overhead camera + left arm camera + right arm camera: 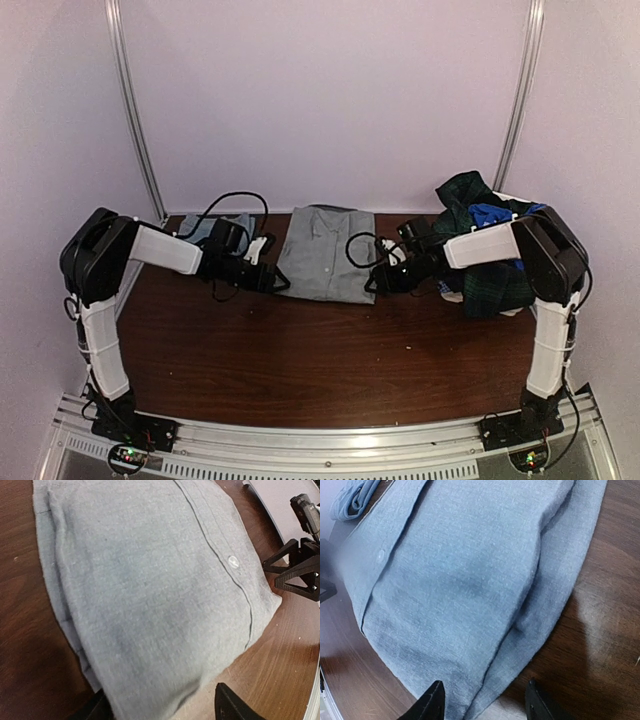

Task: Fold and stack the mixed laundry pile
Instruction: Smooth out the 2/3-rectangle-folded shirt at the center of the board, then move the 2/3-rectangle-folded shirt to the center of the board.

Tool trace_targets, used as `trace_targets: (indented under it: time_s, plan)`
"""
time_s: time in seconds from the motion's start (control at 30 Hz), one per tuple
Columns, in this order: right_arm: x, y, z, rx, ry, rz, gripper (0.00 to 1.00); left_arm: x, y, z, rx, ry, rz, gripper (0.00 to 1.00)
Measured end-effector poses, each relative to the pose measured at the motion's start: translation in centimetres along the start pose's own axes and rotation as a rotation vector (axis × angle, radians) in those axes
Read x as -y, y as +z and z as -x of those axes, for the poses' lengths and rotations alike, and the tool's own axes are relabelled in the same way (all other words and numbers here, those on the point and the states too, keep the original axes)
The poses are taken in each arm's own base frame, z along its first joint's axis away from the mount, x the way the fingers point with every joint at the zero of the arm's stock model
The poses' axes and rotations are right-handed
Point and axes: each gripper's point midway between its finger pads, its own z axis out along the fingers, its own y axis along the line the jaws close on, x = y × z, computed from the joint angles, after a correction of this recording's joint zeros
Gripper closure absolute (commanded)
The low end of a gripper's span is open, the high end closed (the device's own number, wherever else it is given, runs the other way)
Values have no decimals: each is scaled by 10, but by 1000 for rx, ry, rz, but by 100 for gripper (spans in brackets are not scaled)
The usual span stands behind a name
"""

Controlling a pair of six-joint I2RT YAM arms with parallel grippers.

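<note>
Laundry pile, a rumpled heap of dark plaid, blue and white clothes, sits behind and to the outer side of the right tool, close beside it. Between that and the left tool a folded grey shirt lies on the counter. Both tools stand open, each astride a shirt edge. The clothes look soft, light and floppy, probably best pinched at a hem or collar.
</note>
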Motion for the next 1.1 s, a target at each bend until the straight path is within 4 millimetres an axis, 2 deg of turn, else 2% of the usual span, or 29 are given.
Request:
trace_targets:
  time_s: [0.1, 0.17, 0.3, 0.4, 0.5, 0.57, 0.63, 0.73, 0.77, 0.83, 0.9, 1.0, 1.1]
  plan:
    - [-1, 4, 5, 3, 6, 17, 49, -2, 18, 0, -15, 5, -22, 56]
    - [-1, 7, 9, 6, 9, 29, 53, -1, 26, 6, -8, 18, -35, 70]
    - [-4, 15, 19, 9, 7, 66, 58, 9, 34, 6, -18, 43, -48, 87]
    - [-8, 19, 20, 5, -13, 98, 61, 25, 37, -9, -42, 48, -58, 96]
    - [-11, 19, 15, -2, -29, 118, 62, 46, 28, -35, -74, 33, -65, 100]
    - [-17, 16, 3, -15, -41, 140, 62, 57, 17, -58, -100, 14, -60, 97]
    - [-28, 10, -16, -41, -53, 163, 62, 66, 5, -79, -127, -11, -53, 83]
    - [-55, -3, -61, -106, -80, 203, 59, 72, -13, -106, -170, -43, -24, 53]
    - [-61, -8, -74, -123, -82, 211, 58, 71, -20, -115, -187, -60, -6, 47]
    - [-70, -17, -97, -160, -88, 228, 56, 71, -32, -120, -194, -71, 16, 40]
    - [-69, -27, -107, -184, -81, 216, 55, 70, -46, -120, -192, -74, 44, 37]
    - [-57, -35, -97, -172, -59, 173, 55, 71, -66, -104, -150, -70, 64, 36]
    - [-50, -40, -63, -121, -51, 146, 56, 62, -83, -75, -82, -90, 88, 40]
